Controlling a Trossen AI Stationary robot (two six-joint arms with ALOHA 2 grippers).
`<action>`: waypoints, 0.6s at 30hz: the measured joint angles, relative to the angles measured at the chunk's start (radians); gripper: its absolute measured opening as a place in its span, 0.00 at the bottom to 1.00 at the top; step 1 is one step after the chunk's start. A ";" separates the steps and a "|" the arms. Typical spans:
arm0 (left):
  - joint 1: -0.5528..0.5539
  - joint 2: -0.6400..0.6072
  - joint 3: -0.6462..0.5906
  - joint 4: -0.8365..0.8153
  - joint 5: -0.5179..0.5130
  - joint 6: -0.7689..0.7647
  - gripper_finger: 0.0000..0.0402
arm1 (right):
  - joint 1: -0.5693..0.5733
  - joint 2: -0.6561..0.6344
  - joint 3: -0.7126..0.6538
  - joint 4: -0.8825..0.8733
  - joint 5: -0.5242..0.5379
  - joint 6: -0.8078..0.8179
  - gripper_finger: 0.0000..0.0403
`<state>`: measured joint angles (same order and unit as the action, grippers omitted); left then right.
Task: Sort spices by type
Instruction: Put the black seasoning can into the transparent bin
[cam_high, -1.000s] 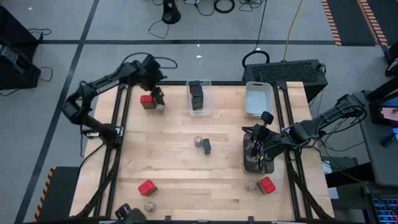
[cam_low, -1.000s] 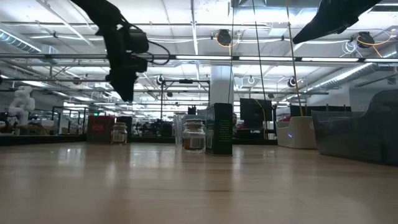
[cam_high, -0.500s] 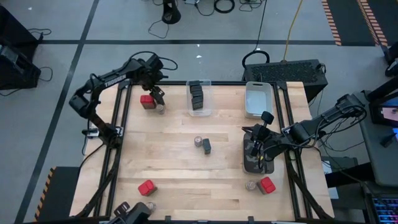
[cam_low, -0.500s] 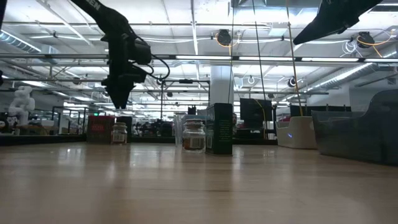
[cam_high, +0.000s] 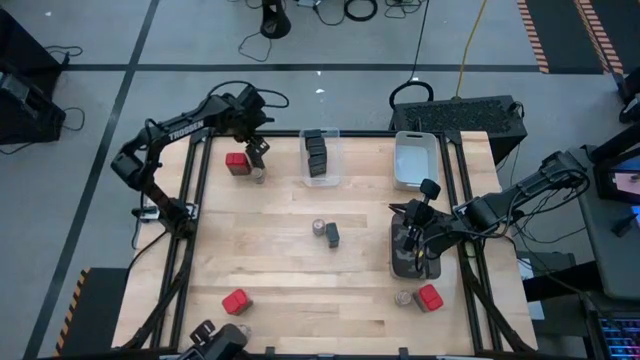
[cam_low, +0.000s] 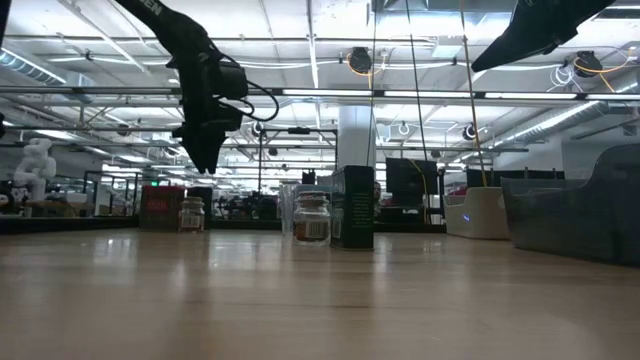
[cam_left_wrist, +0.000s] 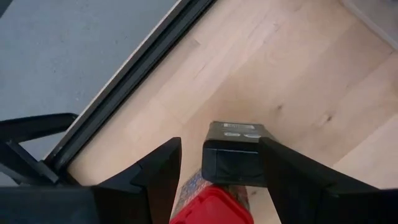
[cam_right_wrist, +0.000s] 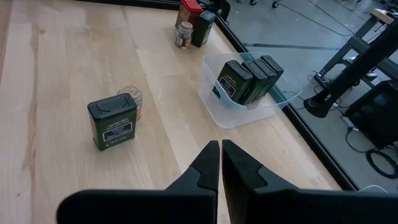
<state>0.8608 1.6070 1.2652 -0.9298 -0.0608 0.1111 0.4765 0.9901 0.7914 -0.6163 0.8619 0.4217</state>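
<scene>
The left tool (cam_high: 255, 152) is seen raised above the far left corner of the surface (cam_high: 300, 240), over a cluster of a red tin (cam_high: 236, 163), a dark tin (cam_left_wrist: 235, 154) and a small round jar (cam_high: 258, 175). In the left wrist view the dark tin's top lies between the two fingers (cam_left_wrist: 158, 171), which stand part-spread on either side of it; contact cannot be confirmed, so nothing is judged to be held. The right tool (cam_right_wrist: 219, 163) is clenched with nothing in it and waits over the dark bin (cam_high: 412, 262) at the right side.

Four more dark tins are already stood in the clear bin (cam_high: 320, 172) at the far edge; the white bin (cam_high: 414, 160) beside it holds nothing that can be seen. Another dark tin (cam_high: 332, 235) and a jar (cam_high: 318, 228) stand touching in the middle, and further red tins and jars are left near the front edge.

The tins are judged to be light, stiff and thin-walled, with smooth painted faces that could slip; a hold across the two broad flat faces, just below the lid, is advised. The jars are probably glass, heavier, fragile and round, so they are best taken across the body under the cap. Close neighbours may be knocked over when one is lifted.
</scene>
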 joint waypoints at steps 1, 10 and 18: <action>0.000 0.000 0.000 0.002 0.000 -0.001 0.55 | 0.000 0.000 0.000 0.000 0.000 0.000 0.00; 0.001 0.000 0.000 0.008 0.000 -0.001 0.56 | 0.000 0.000 0.000 -0.003 0.000 -0.003 0.00; -0.003 -0.001 -0.013 0.067 0.060 -0.024 0.77 | 0.000 0.000 0.000 -0.003 0.000 -0.004 0.00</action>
<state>0.8574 1.6058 1.2525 -0.8631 -0.0006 0.0871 0.4767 0.9901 0.7910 -0.6189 0.8623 0.4179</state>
